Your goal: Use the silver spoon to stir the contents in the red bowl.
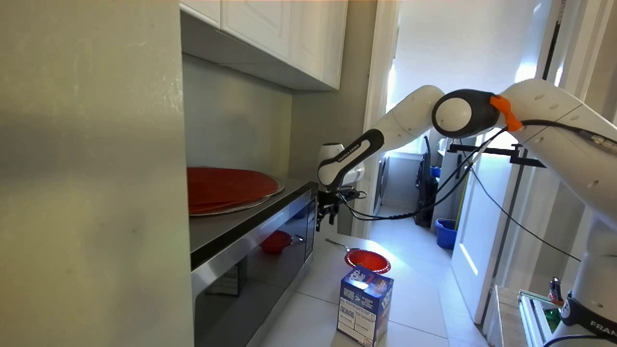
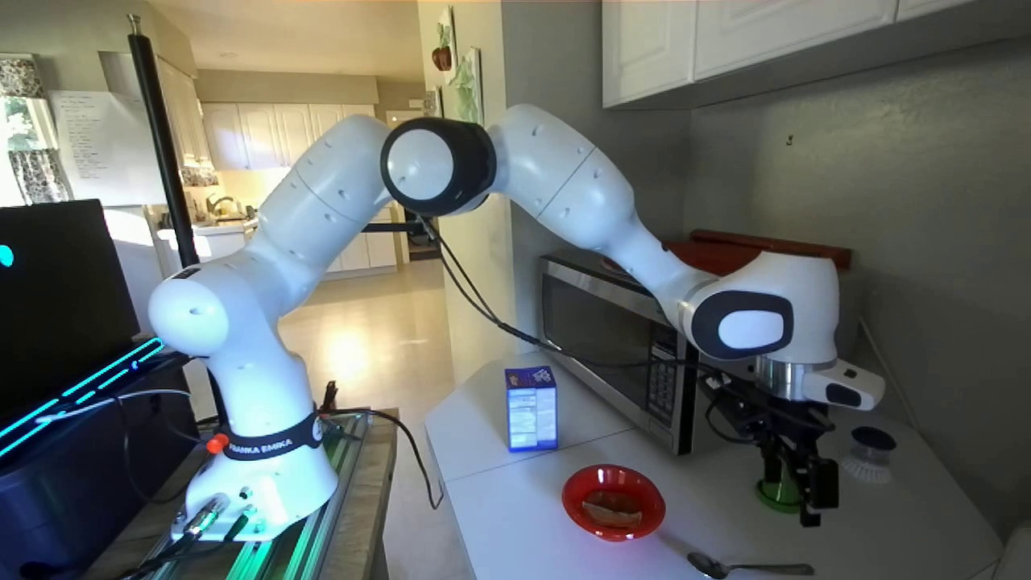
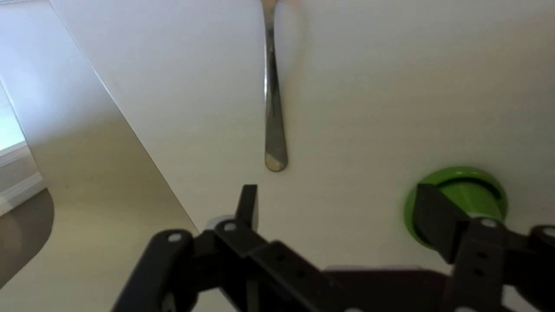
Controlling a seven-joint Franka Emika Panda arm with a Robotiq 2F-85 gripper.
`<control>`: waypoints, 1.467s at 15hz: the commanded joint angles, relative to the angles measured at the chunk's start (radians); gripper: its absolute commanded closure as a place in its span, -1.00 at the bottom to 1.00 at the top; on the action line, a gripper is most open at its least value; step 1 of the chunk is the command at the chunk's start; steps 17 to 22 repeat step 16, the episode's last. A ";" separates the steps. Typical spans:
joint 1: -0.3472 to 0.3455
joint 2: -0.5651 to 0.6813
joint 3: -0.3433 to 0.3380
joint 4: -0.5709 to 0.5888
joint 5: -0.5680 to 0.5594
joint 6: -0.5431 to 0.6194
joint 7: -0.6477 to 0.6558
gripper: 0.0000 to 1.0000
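Note:
The silver spoon lies on the white counter. In the wrist view its handle [image 3: 275, 112] points down toward the jaws and its head is cut off by the top edge. In both exterior views the spoon [image 1: 337, 244] [image 2: 765, 569] lies beside the small red bowl [image 1: 349, 259] [image 2: 573, 501]. The bowl holds flat brownish pieces [image 2: 614, 514], and it is out of the wrist view. My gripper [image 3: 338, 195] is open and empty above the counter, short of the handle's end. It points down in both exterior views [image 1: 325, 218] [image 2: 793, 493].
A green round object [image 3: 475, 197] [image 2: 777, 493] stands partly behind a finger. A dark-topped brush [image 2: 871, 455] is near the wall. A blue-and-white carton [image 1: 364, 306] [image 2: 532, 408] stands beside the microwave [image 1: 262, 250] [image 2: 604, 346], which carries a large red dish [image 1: 231, 189].

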 commanded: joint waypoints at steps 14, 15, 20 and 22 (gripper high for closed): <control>0.032 -0.402 0.025 -0.180 0.084 -0.419 -0.019 -1.00; 0.032 -0.406 0.025 -0.187 0.085 -0.419 -0.020 -1.00; 0.032 -0.407 0.026 -0.192 0.085 -0.419 -0.020 -1.00; 0.032 -0.407 0.026 -0.192 0.085 -0.419 -0.020 -1.00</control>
